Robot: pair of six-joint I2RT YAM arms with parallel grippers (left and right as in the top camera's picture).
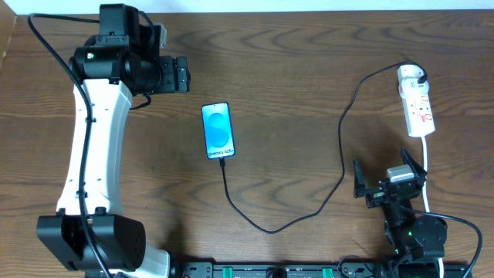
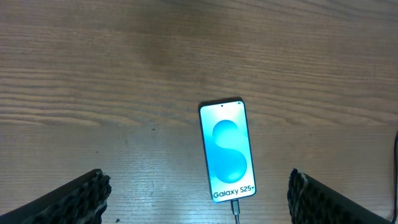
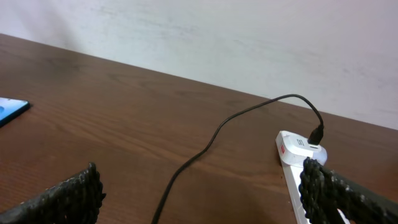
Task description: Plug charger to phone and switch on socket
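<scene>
Two tools gape empty: left gripper (image 2: 198, 183), right gripper (image 3: 200, 177); phone (image 1: 218, 130) lies lengthwise toward robot, charger (image 1: 342, 147) in near end.

A brown wooden table (image 1: 293, 69) meets a pale wall (image 3: 249, 37)

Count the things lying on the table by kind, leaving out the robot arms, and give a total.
Phone: 1
Power strip: 1
Cables: 2, the black charger cable and the white cord
Total: 4
</scene>
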